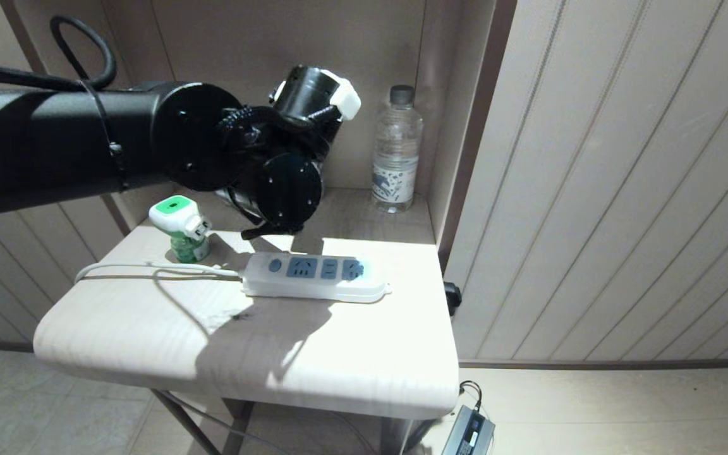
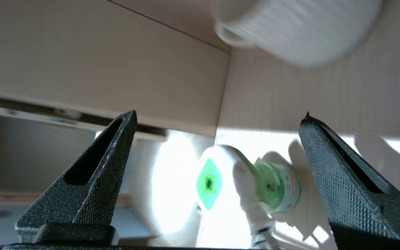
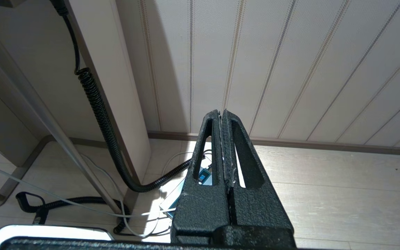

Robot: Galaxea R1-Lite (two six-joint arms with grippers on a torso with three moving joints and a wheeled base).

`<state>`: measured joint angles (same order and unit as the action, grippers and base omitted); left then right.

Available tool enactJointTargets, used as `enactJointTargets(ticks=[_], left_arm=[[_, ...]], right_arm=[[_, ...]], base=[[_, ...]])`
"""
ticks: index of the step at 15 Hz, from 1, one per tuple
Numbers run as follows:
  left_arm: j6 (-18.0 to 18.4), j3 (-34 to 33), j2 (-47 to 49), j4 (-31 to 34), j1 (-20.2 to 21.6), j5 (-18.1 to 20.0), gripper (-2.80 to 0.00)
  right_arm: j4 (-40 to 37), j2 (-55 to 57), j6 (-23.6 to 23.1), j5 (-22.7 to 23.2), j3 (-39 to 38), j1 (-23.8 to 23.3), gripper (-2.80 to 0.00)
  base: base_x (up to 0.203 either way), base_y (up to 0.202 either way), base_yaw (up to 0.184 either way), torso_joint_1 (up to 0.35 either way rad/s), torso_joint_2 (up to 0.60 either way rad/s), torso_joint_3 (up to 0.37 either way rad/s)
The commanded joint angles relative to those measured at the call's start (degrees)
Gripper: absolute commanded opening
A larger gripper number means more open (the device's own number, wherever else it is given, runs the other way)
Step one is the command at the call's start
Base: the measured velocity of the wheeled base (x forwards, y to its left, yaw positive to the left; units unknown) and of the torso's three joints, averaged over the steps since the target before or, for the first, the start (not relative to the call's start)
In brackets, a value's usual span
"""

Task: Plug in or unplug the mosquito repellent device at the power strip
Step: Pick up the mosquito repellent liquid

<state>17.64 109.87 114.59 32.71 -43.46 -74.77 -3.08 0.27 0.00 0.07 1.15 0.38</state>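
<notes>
The mosquito repellent device (image 1: pixel 181 227), with a green-and-white head on a green bottle, stands upright on the table, apart from the power strip (image 1: pixel 313 276). All the strip's pale blue sockets are free, and its white cord (image 1: pixel 149 268) runs off to the left. My left arm's wrist (image 1: pixel 282 183) hangs above the table behind the strip and right of the device. In the left wrist view the left gripper (image 2: pixel 219 114) is open with nothing between its fingers, and the device (image 2: pixel 248 180) lies beyond them. My right gripper (image 3: pixel 221 113) is shut and parked low over the floor.
A clear water bottle (image 1: pixel 395 151) stands in the back right corner of the alcove. The alcove walls close in behind the table (image 1: pixel 212 354) and on its right. A blurred pale round thing (image 2: pixel 297 27) shows close in the left wrist view. A power adapter (image 1: pixel 468 433) and cables lie on the floor.
</notes>
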Motion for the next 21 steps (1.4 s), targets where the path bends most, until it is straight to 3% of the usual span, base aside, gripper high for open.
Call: enactJointTargets(ticks=[1, 5, 6, 10, 12, 14, 15, 16, 19, 21], left_arm=[[0.1, 0.0, -3.7, -3.7, -1.4, -0.4, 0.00], [0.1, -0.1, -7.3, -8.6, -3.6, -0.1, 0.00], [0.0, -0.7, -9.6, -9.1, -4.5, 0.0, -2.80], [-0.1, -8.9, -28.2, -9.8, -6.3, 0.5, -2.80], [-0.2, -17.1, -37.3, -8.4, -2.8, 4.7, -2.80], [-1.6, -22.6, -42.8, -5.1, 4.2, 16.2, -2.80], [-4.5, -23.0, -43.5, -2.4, 7.9, 23.3, -2.80], [-8.2, -21.3, -43.9, 2.0, 9.3, 31.0, -2.80], [-20.9, -7.4, -42.8, 21.3, 12.8, 53.7, -2.80], [-28.3, -2.7, -39.7, 32.1, 14.7, 66.1, -2.80]], right_arm=[[-0.1, 0.1, 0.0, 0.0, 0.0, 0.1, -2.80], [-0.1, 0.1, 0.0, 0.0, 0.0, 0.0, -2.80], [-0.1, 0.1, 0.0, 0.0, 0.0, 0.0, -2.80], [-0.1, 0.1, 0.0, 0.0, 0.0, 0.1, -2.80], [-0.1, 0.1, 0.0, 0.0, 0.0, 0.1, -2.80], [-0.1, 0.1, 0.0, 0.0, 0.0, 0.0, -2.80], [-0.1, 0.1, 0.0, 0.0, 0.0, 0.0, -2.80], [-0.1, 0.1, 0.0, 0.0, 0.0, 0.0, -2.80], [-0.1, 0.1, 0.0, 0.0, 0.0, 0.0, -2.80], [-0.1, 0.1, 0.0, 0.0, 0.0, 0.1, -2.80]], base=[[0.000, 0.000, 0.000, 0.000, 0.00, 0.000], [0.000, 0.000, 0.000, 0.000, 0.00, 0.000], [0.000, 0.000, 0.000, 0.000, 0.00, 0.000], [0.000, 0.000, 0.000, 0.000, 0.00, 0.000], [0.000, 0.000, 0.000, 0.000, 0.00, 0.000], [0.000, 0.000, 0.000, 0.000, 0.00, 0.000], [0.000, 0.000, 0.000, 0.000, 0.00, 0.000], [0.000, 0.000, 0.000, 0.000, 0.00, 0.000], [0.000, 0.000, 0.000, 0.000, 0.00, 0.000], [0.000, 0.000, 0.000, 0.000, 0.00, 0.000]])
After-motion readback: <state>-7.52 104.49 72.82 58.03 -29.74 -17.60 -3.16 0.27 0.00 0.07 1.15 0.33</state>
